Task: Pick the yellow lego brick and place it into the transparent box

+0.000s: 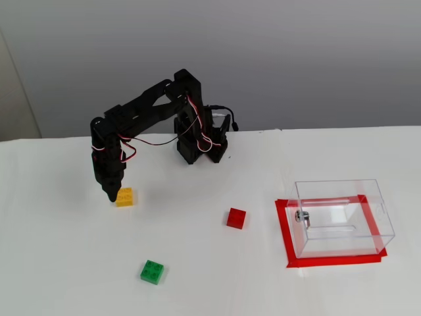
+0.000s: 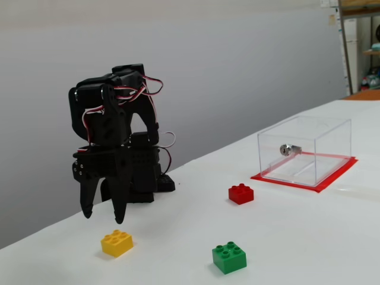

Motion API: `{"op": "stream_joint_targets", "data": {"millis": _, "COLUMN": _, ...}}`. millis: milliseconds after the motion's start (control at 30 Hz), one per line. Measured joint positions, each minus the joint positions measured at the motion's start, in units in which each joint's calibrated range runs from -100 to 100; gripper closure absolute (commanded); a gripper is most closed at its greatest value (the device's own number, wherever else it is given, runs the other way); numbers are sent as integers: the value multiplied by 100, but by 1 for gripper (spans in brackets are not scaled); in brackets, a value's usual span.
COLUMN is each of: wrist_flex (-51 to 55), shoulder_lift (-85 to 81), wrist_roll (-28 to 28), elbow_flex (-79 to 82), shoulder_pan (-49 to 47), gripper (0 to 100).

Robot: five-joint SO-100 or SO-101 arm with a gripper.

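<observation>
— While the arm bent forward from its base, where was the gripper (image 2: 104, 216)?
— Hung above the table, fingers apart and pointing down, nothing between them. Tips sat just over the yellow lego brick (image 2: 117, 243), a little toward the wall side, not touching it. In a fixed view from above the gripper (image 1: 112, 195) showed at the brick's left edge (image 1: 124, 197).
— Bricks, counted?
— Three, all loose on the white table (image 1: 210, 276). One yellow, one red brick (image 1: 236, 218) near the middle, one green brick (image 1: 152, 271) nearest the camera. Well apart from each other.
— Boxes?
— One transparent box (image 1: 342, 217), standing empty at the right of that view, well away from the yellow brick. Sat inside one red tape outline (image 1: 283, 234). One small metal fitting (image 2: 285, 149) on its wall.
— Arms?
— One, black, with red and white wires.
</observation>
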Motion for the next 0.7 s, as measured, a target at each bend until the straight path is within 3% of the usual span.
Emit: {"op": "stream_joint_targets", "data": {"millis": 700, "wrist_flex": -257, "shoulder_lift": 567, "wrist_roll": -20, "elbow_flex": 309, "shoulder_pan": 11, "gripper": 69}}
